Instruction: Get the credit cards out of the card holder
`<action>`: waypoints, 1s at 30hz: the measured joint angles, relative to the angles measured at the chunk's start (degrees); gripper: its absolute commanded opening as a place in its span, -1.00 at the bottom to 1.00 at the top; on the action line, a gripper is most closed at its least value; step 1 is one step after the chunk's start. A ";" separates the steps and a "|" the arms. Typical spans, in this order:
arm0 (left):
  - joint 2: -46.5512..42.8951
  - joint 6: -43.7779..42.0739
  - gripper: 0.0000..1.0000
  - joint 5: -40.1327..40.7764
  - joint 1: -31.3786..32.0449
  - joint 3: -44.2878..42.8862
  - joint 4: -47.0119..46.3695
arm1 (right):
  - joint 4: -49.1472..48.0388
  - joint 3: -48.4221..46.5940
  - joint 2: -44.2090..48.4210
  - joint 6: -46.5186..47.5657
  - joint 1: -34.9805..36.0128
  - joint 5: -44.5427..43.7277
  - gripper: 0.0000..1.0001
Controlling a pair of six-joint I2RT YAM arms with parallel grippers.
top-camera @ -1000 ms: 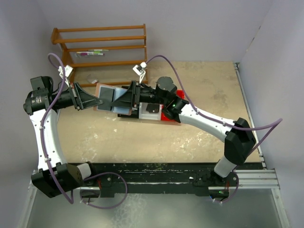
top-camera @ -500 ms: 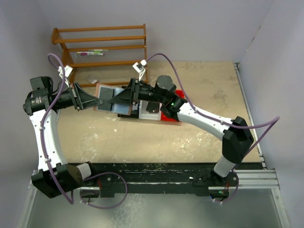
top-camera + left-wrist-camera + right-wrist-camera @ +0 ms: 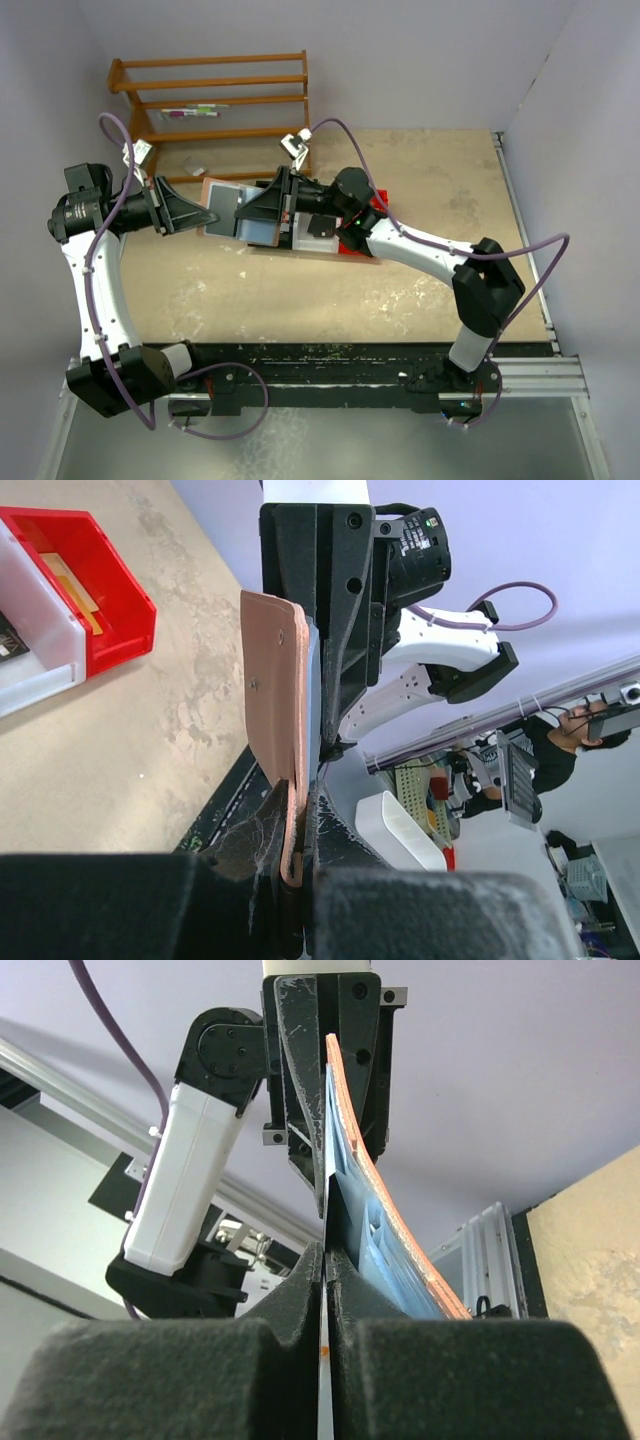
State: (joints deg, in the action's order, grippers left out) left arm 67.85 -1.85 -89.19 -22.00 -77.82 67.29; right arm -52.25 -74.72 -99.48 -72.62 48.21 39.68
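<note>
A: Fingers (image 3: pixel 240 852) of left gripper (image 3: pixel 298 815), condition?
B: Pressed shut on bottom edge of card holder (image 3: pixel 272 680). Leather upright out of the pinch, pinkish-brown outside, light blue lining on the far face.
A: Fingers (image 3: pixel 290 1310) of right gripper (image 3: pixel 324 1260)?
B: Clamped together on a thin credit card (image 3: pixel 321 1390), seen edge-on only, running up from the pinch against the blue lining. Colour not legible.
A: Location of card holder, top view?
B: Off the table (image 3: pixel 420 190), opened flat between the two grippers, at about 10 o'clock from table centre. Left gripper at its 9 o'clock, right gripper at its 3 o'clock.
A: Surroundings?
B: White bin (image 3: pixel 318 238) and red bin (image 3: pixel 362 242) side by side on the table, at 3 o'clock of the holder, beneath the right arm. Wooden rack (image 3: pixel 215 95) at 12 o'clock, against the back wall.
</note>
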 measured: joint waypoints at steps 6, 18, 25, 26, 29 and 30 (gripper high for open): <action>-0.13 -0.76 -0.91 -0.50 0.00 -0.57 1.66 | -2.51 0.79 -0.02 -1.49 0.00 0.46 -1.00; -0.35 -0.76 -0.92 0.59 0.39 -0.83 3.34 | -6.80 4.85 0.52 -2.29 -0.09 -0.15 -1.00; -0.33 -0.76 -0.92 0.68 0.39 -0.83 3.61 | -7.08 5.79 1.20 -2.29 -0.37 -0.07 -1.00; -0.33 -0.79 -0.93 0.68 0.39 -0.83 3.61 | -7.17 5.81 1.25 -2.29 -0.39 -0.04 -1.00; -0.31 -0.79 -0.99 0.70 0.37 -0.83 3.58 | -7.23 6.12 1.29 -2.29 -0.70 0.07 -1.00; -0.31 -0.79 -1.00 0.74 0.37 -0.83 3.58 | -7.30 6.54 1.44 -2.29 -0.90 0.11 -1.00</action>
State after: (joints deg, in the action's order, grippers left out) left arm 67.55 -2.63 -88.44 -21.63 -78.65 70.87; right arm -59.55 -68.18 -98.04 -74.91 47.31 39.79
